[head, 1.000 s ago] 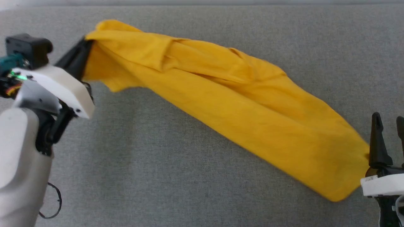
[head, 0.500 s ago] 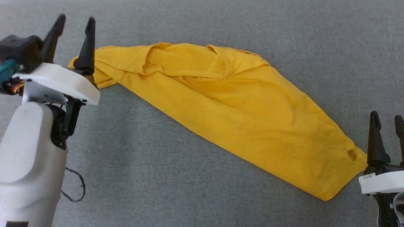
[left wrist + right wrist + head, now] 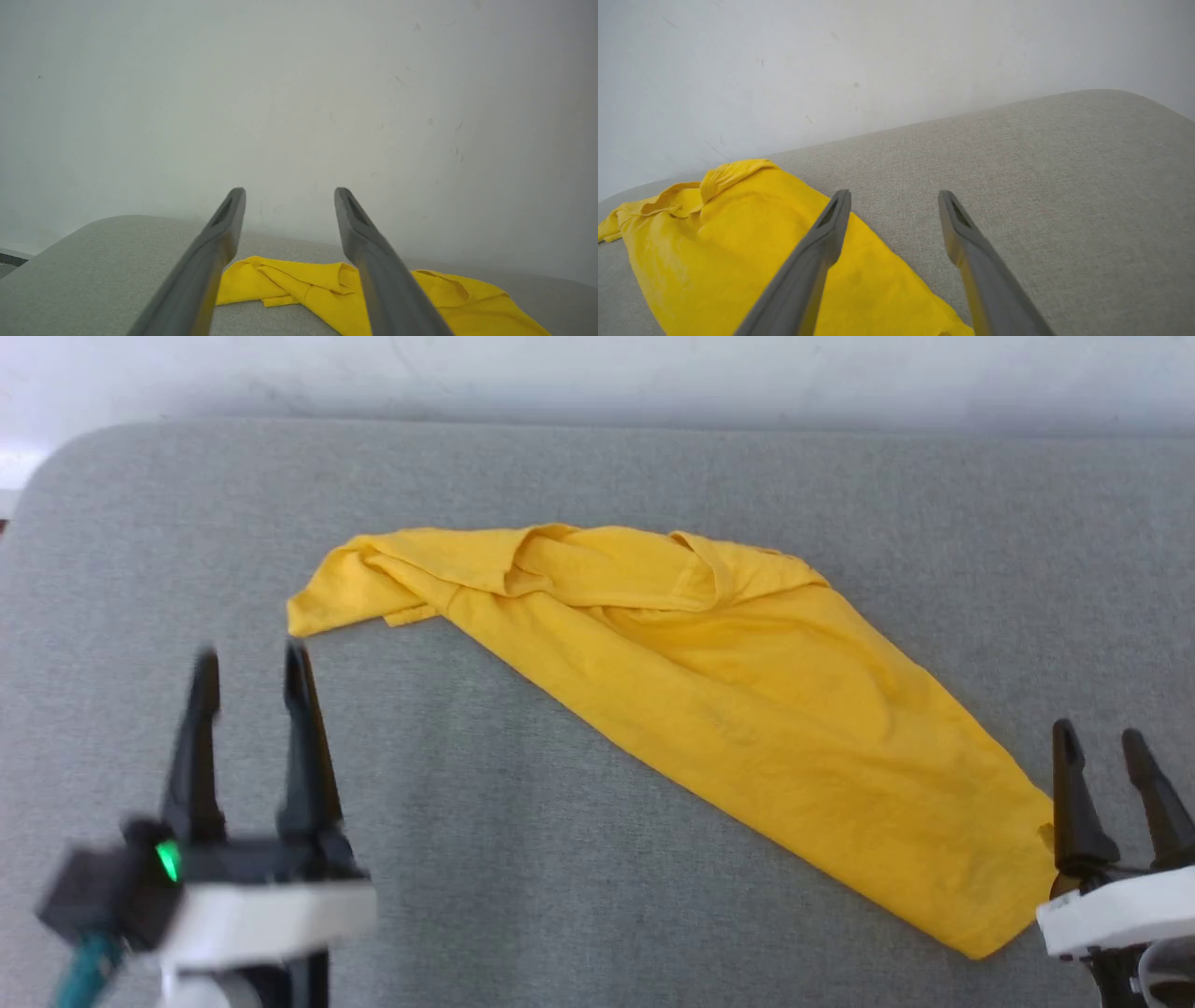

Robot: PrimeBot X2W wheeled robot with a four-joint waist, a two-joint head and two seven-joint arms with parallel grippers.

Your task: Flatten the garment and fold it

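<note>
The garment [image 3: 709,709], a mustard-yellow T-shirt, lies bunched in a long diagonal band on the grey cushion, from the upper left down to the lower right. Its folded collar end [image 3: 289,284] shows beyond my left fingers in the left wrist view. My left gripper [image 3: 250,663] stands open at the lower left, apart from the cloth and holding nothing. At the lower right my right gripper [image 3: 1100,733] is open too, just beside the hem corner [image 3: 990,933]; in the right wrist view the cloth [image 3: 738,252] lies under and left of my fingers.
The grey cushioned surface [image 3: 523,896] has a rounded far-left corner [image 3: 56,457] and ends at a white wall [image 3: 597,373] behind. Bare cushion stretches before the garment and to its right [image 3: 1064,186].
My left gripper has opened and let go of the garment's upper-left end, then pulled back toward the near left. The cloth dropped flat. The camera has tilted up, bringing the wall into view.
</note>
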